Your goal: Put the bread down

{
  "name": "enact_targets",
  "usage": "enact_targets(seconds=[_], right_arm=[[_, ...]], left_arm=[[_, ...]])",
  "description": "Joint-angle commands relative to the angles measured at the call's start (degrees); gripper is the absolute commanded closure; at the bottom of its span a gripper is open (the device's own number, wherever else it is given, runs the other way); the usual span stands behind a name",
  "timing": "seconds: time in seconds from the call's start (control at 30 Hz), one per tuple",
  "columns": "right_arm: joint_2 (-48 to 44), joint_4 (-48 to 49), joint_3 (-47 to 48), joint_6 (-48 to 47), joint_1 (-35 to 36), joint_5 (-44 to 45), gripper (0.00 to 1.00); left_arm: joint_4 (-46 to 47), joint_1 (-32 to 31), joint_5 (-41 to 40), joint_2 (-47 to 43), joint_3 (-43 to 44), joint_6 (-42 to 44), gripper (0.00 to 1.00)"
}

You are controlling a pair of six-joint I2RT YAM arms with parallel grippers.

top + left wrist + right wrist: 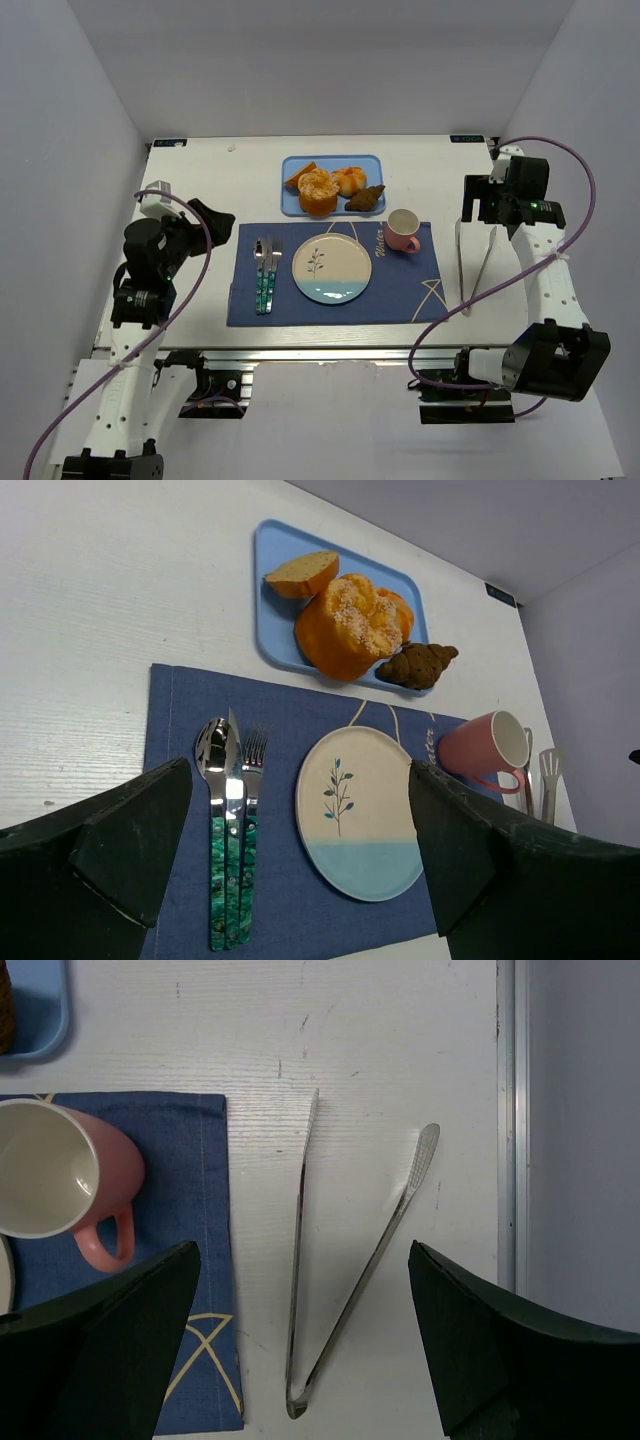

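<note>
Surface: white table point(200, 160) in a pale-walled booth, one blue placemat point(400, 290) in the middle.
Left arm: folded up at the table's left edge, wrist turned toward the placemat.
Left gripper point(214, 222): over bare table just left of the placemat, fingers point(120, 850) spread wide, holding nothing.
Cutlery point(230, 820): 3 pieces (spoon, knife, fork) side by side on the placemat's left part, handles toward the near edge.
Plate point(331, 268): 1, round, on the placemat, right of the cutlery.
Tray point(268, 580): 1, blue, beyond the placemat; carries 2 orange buns point(318, 192) and 1 wedge point(302, 573).
Bread point(418, 665): 1, dark brown, at the tray's near right corner, just beside the buns.
Cup point(50, 1170): 1, pink, upright on the placemat's far right corner (near the bread).
Tongs point(298, 1260): 1 pair, lying open on bare table right of the placemat.
Right arm: reaches along the table's right edge, wrist above the tongs.
Right gripper point(488, 212): fingers point(110, 1340) wide apart, gripping nothing, clear of the tongs.
</note>
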Motion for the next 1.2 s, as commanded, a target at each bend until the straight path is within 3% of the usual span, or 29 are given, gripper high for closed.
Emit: enact_targets(seconds=[0.0, 0.2, 0.27, 0.33, 0.37, 0.47, 0.57, 0.6, 0.63, 0.67, 0.7, 0.77, 0.8, 0.83, 0.87, 1.07, 1.17], right_arm=[[-1.6, -0.9, 3.2, 0.4, -0.1, -1.6, 0.11], [-8.1, 0.8, -3.0, -14.7, -0.2, -13.6, 0.11], [-10.3, 1.0, -5.5, -19.8, -0.2, -19.2, 0.11], [-13.7, 0.6, -9.4, -24.3, 0.0, -23.0, 0.11], [-15.2, 1.1, -10.4, -24.6, 0.2, -22.2, 0.11], [-13.6, 0.8, -10.8, -23.3, 0.3, -16.9, 0.11], [-6.3, -6.8, -4.3, -15.6, -0.5, -13.8, 0.11], [-4.2, -12.1, -1.8, -14.2, -1.1, -18.0, 0.16], [-2.3, -13.4, -1.4, -13.6, -2.2, -20.1, 0.56], [-0.7, -13.1, -1.7, -12.4, -4.6, -20.8, 0.88], [-0.4, -12.0, -2.5, -9.4, -5.6, -20.6, 1.00], [1.0, -10.4, -4.0, -8.5, -6.4, -18.8, 1.00], [1.7, -10.0, -4.3, -7.5, -6.5, -16.5, 0.92], [2.8, -8.7, -5.2, -7.0, -6.6, -15.4, 0.57], [3.3, -7.9, -5.7, -6.3, -7.1, -14.3, 0.45], [5.9, -4.4, -10.0, -6.1, -7.7, -12.7, 0.13], [6.5, -2.0, -12.7, -6.7, -7.7, -10.1, 0.11]], left_arm=[[-1.3, -0.2, 0.7, -1.4, -0.2, -0.5, 0.02], [-1.3, -0.1, 0.5, -0.6, -1.6, 0.5, 0.03], [-0.5, -0.2, 1.0, -0.1, -2.2, 1.0, 0.14], [0.1, -0.2, 1.4, 1.2, -2.5, 1.2, 0.30], [0.8, -0.2, 1.6, 1.8, -2.5, 1.6, 0.57], [2.6, -0.2, 2.7, 4.0, -2.7, 1.8, 0.84], [5.7, -0.2, 4.9, 6.1, -3.4, 1.7, 0.79], [6.4, -0.2, 6.2, 6.7, -3.6, 1.6, 0.55], [7.3, -0.2, 6.9, 8.1, -3.9, 1.5, 0.40], [8.7, -0.2, 7.5, 8.9, -4.3, 1.2, 0.32], [9.2, -0.2, 8.1, 9.6, -4.5, 1.3, 0.24], [10.2, -0.2, 9.8, 12.2, -4.3, 1.5, 0.21], [10.3, -0.2, 10.1, 13.1, -3.8, 1.7, 0.20], [10.4, -0.2, 10.8, 13.9, -3.6, 1.8, 0.20], [10.8, -0.2, 11.1, 15.2, -3.5, 2.2, 0.20], [12.5, -0.2, 12.0, 18.8, -3.2, 2.5, 0.19], [13.8, -0.2, 12.7, 20.3, -3.1, 2.4, 0.19]])
